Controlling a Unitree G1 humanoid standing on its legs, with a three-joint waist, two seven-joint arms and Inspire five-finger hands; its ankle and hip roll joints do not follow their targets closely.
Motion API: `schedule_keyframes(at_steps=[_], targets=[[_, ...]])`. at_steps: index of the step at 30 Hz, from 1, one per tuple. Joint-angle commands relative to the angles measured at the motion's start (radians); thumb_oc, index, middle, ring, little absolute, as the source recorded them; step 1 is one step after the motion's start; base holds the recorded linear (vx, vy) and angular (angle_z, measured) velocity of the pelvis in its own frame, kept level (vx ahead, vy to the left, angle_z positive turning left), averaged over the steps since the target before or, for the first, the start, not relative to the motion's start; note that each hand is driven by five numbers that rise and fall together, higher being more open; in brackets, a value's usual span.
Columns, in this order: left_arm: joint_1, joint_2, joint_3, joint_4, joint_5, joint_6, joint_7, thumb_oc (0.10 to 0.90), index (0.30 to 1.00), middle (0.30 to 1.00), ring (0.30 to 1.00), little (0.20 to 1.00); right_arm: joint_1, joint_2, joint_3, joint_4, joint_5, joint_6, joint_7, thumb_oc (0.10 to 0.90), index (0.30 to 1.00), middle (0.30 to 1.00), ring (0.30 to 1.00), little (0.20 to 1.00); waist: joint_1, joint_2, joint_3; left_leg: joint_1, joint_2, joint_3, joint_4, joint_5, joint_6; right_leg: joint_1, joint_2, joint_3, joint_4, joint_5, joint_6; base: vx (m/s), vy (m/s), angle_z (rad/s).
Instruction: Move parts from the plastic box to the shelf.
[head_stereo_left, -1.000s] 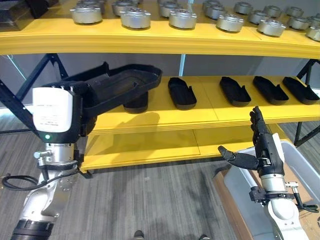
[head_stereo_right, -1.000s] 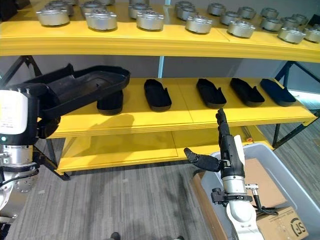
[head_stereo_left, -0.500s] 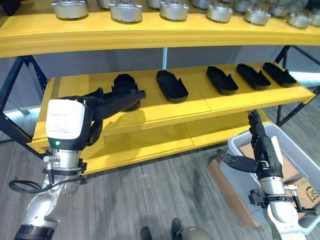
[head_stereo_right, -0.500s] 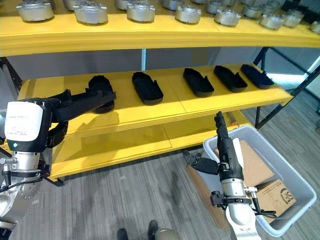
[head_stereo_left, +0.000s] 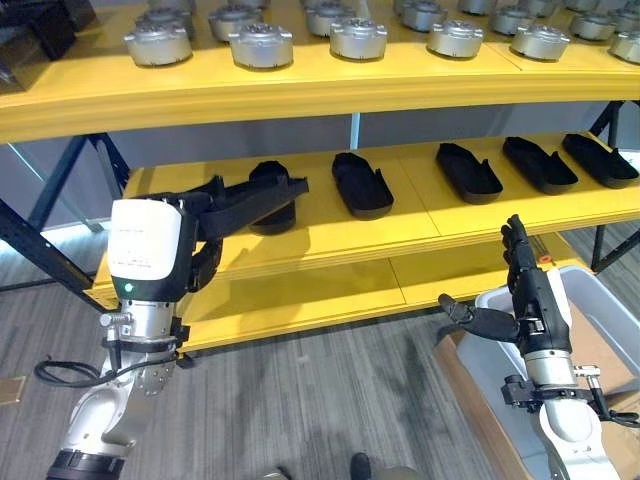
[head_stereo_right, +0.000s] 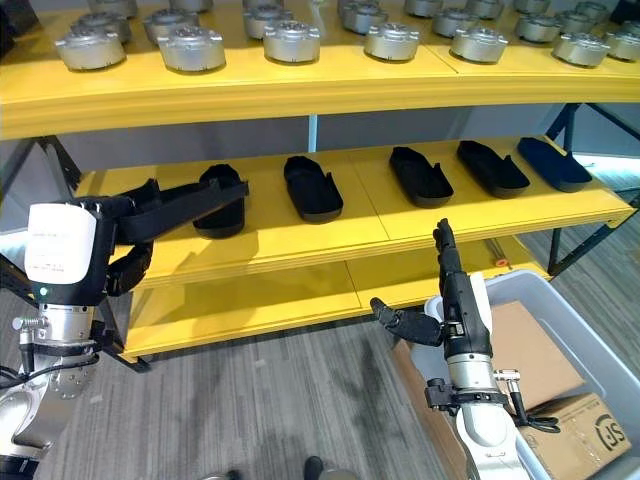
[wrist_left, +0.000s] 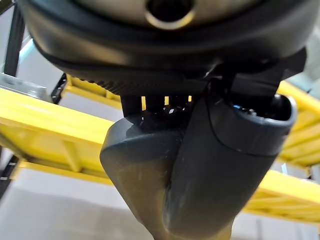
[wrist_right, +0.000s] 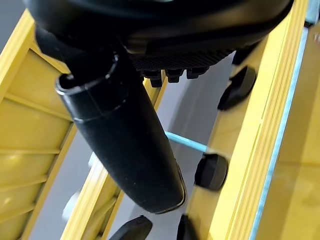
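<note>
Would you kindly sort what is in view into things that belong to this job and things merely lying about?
Belonging to the job:
- black part in the left hand
- black parts on the middle shelf
- yellow shelf
- plastic box
- right hand, open

Lying about:
- silver round parts
- cardboard boxes

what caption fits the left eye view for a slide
Left hand carries a black part toward the yellow shelf.
</note>
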Motion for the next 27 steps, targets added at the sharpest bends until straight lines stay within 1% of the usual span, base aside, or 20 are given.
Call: schedule_keyframes(at_steps=[1, 3, 4, 5, 6, 7, 9, 11, 13, 14, 16, 17, 19, 20, 21, 27], targets=[[-0.103, 0.019, 0.136, -0.101, -0.046, -0.007, 0.135, 0.400, 0.300, 0.300, 0.300, 0.300, -0.055, -0.075, -0.067, -0.091, 0.016, -0.130, -0.059, 0.900, 1.000, 1.000, 1.000, 1.000, -0.022, 0.063, -0.052, 0.070, 0.113, -0.024, -0.232, 0.264, -0.065, -0.020, -0.015, 0.011, 0.070, -0.049, 0.097, 0.06, 0.177, -0.25], [-0.124, 0.026, 0.135, -0.107, -0.031, 0.003, 0.153, 0.400, 0.300, 0.300, 0.300, 0.300, -0.057, -0.087, -0.068, -0.091, 0.004, -0.135, -0.072, 0.900, 1.000, 1.000, 1.000, 1.000, -0.023, 0.083, -0.044, 0.060, 0.134, -0.026, -0.273, 0.283, -0.079, -0.053, -0.029, 0.018, 0.136, -0.069, 0.111, 0.06, 0.241, -0.33], [-0.137, 0.031, 0.133, -0.113, -0.028, 0.007, 0.159, 0.400, 0.300, 0.300, 0.300, 0.300, -0.055, -0.089, -0.068, -0.090, 0.001, -0.135, -0.076, 0.900, 1.000, 1.000, 1.000, 1.000, -0.025, 0.089, -0.042, 0.057, 0.140, -0.031, -0.273, 0.284, -0.085, -0.061, -0.041, 0.024, 0.149, -0.071, 0.117, 0.10, 0.349, -0.39], [-0.132, 0.043, 0.149, -0.129, -0.001, 0.010, 0.170, 0.400, 0.300, 0.300, 0.300, 0.300, -0.056, -0.077, -0.065, -0.088, -0.008, -0.133, -0.077, 0.900, 1.000, 1.000, 1.000, 1.000, -0.027, 0.101, -0.048, 0.076, 0.136, -0.030, -0.267, 0.239, -0.082, -0.075, -0.053, 0.047, 0.173, -0.084, 0.128, 0.14, 0.422, -0.22], [-0.138, 0.050, 0.156, -0.157, 0.003, 0.002, 0.166, 0.400, 0.300, 0.300, 0.300, 0.300, -0.047, -0.070, -0.070, -0.094, -0.012, -0.132, -0.072, 0.900, 1.000, 1.000, 1.000, 1.000, -0.028, 0.102, -0.055, 0.069, 0.126, -0.010, -0.241, 0.218, -0.087, -0.065, -0.070, 0.046, 0.160, -0.076, 0.139, 0.13, 0.340, -0.13], [-0.136, 0.050, 0.156, -0.159, 0.003, 0.002, 0.164, 0.400, 0.300, 0.300, 0.300, 0.300, -0.047, -0.069, -0.071, -0.095, -0.011, -0.132, -0.072, 0.900, 1.000, 1.000, 1.000, 1.000, -0.027, 0.100, -0.055, 0.067, 0.124, -0.009, -0.234, 0.212, -0.086, -0.063, -0.073, 0.047, 0.156, -0.074, 0.140, 0.11, 0.217, -0.03], [-0.153, 0.053, 0.154, -0.181, -0.013, -0.006, 0.164, 0.400, 0.300, 0.300, 0.300, 0.300, -0.039, -0.059, -0.072, -0.095, -0.011, -0.126, -0.071, 0.900, 1.000, 1.000, 1.000, 1.000, -0.028, 0.091, -0.060, 0.052, 0.105, 0.000, -0.169, 0.174, -0.085, -0.035, -0.101, 0.051, 0.124, -0.055, 0.152, 0.11, 0.178, -0.02], [-0.149, 0.066, 0.168, -0.187, -0.028, -0.017, 0.168, 0.400, 0.300, 0.300, 0.300, 0.300, -0.026, -0.051, -0.077, -0.096, -0.020, -0.113, -0.061, 0.900, 1.000, 1.000, 1.000, 1.000, -0.025, 0.080, -0.064, 0.042, 0.072, 0.005, -0.095, 0.103, -0.079, 0.025, -0.148, 0.057, 0.051, -0.027, 0.176, 0.15, 0.288, 0.10], [-0.150, 0.068, 0.172, -0.193, -0.030, -0.018, 0.170, 0.400, 0.300, 0.300, 0.300, 0.300, -0.021, -0.051, -0.080, -0.098, -0.021, -0.109, -0.057, 0.900, 1.000, 1.000, 1.000, 1.000, -0.025, 0.073, -0.064, 0.044, 0.059, 0.007, -0.074, 0.080, -0.076, 0.046, -0.166, 0.059, 0.024, -0.012, 0.188, 0.11, 0.232, 0.08], [-0.155, 0.067, 0.169, -0.202, -0.034, -0.018, 0.171, 0.400, 0.300, 0.300, 0.300, 0.300, -0.014, -0.046, -0.086, -0.098, -0.022, -0.102, -0.051, 0.900, 1.000, 1.000, 1.000, 1.000, -0.023, 0.065, -0.068, 0.044, 0.042, 0.010, -0.057, 0.056, -0.070, 0.066, -0.188, 0.060, -0.005, 0.002, 0.199, 0.10, 0.234, 0.10], [-0.159, 0.069, 0.164, -0.205, -0.034, -0.015, 0.169, 0.400, 0.300, 0.300, 0.300, 0.300, -0.010, -0.042, -0.093, -0.098, -0.020, -0.097, -0.050, 0.900, 1.000, 1.000, 1.000, 1.000, -0.022, 0.056, -0.070, 0.042, 0.029, 0.010, -0.044, 0.042, -0.066, 0.083, -0.204, 0.058, -0.025, 0.011, 0.208, 0.08, 0.208, 0.03], [-0.163, 0.074, 0.163, -0.201, -0.037, -0.013, 0.165, 0.400, 0.300, 0.300, 0.300, 0.300, -0.007, -0.035, -0.097, -0.094, -0.022, -0.091, -0.050, 0.900, 1.000, 1.000, 1.000, 1.000, -0.018, 0.044, -0.075, 0.036, 0.017, 0.007, -0.021, 0.024, -0.060, 0.096, -0.220, 0.057, -0.041, 0.020, 0.214, 0.06, 0.170, 0.00], [-0.170, 0.081, 0.160, -0.195, -0.039, -0.010, 0.162, 0.400, 0.300, 0.300, 0.300, 0.300, -0.006, -0.034, -0.096, -0.093, -0.023, -0.089, -0.050, 0.900, 1.000, 1.000, 1.000, 1.000, -0.016, 0.036, -0.078, 0.029, 0.012, 0.007, -0.005, 0.015, -0.058, 0.103, -0.228, 0.051, -0.048, 0.024, 0.218, 0.04, 0.120, 0.00], [-0.173, 0.086, 0.155, -0.168, -0.044, -0.001, 0.159, 0.400, 0.300, 0.300, 0.300, 0.300, -0.001, -0.029, -0.100, -0.092, -0.028, -0.086, -0.049, 0.900, 1.000, 1.000, 1.000, 1.000, -0.014, 0.023, -0.079, 0.019, 0.005, 0.003, 0.019, 0.000, -0.052, 0.111, -0.238, 0.045, -0.055, 0.033, 0.223, 0.04, 0.103, -0.01], [-0.174, 0.087, 0.154, -0.167, -0.045, -0.001, 0.160, 0.400, 0.300, 0.300, 0.300, 0.300, -0.001, -0.028, -0.100, -0.092, -0.028, -0.086, -0.049, 0.900, 1.000, 1.000, 1.000, 1.000, -0.014, 0.022, -0.079, 0.017, 0.004, 0.002, 0.023, -0.003, -0.051, 0.112, -0.239, 0.044, -0.056, 0.034, 0.224, 0.04, 0.097, -0.01], [-0.174, 0.089, 0.159, -0.099, -0.042, 0.037, 0.156, 0.400, 0.300, 0.300, 0.300, 0.300, 0.008, -0.020, -0.117, -0.086, -0.031, -0.078, -0.046, 0.900, 1.000, 1.000, 1.000, 1.000, -0.006, -0.006, -0.084, -0.013, 0.000, -0.005, 0.075, -0.030, -0.045, 0.123, -0.250, 0.034, -0.060, 0.043, 0.230, 0.02, 0.050, 0.03]])
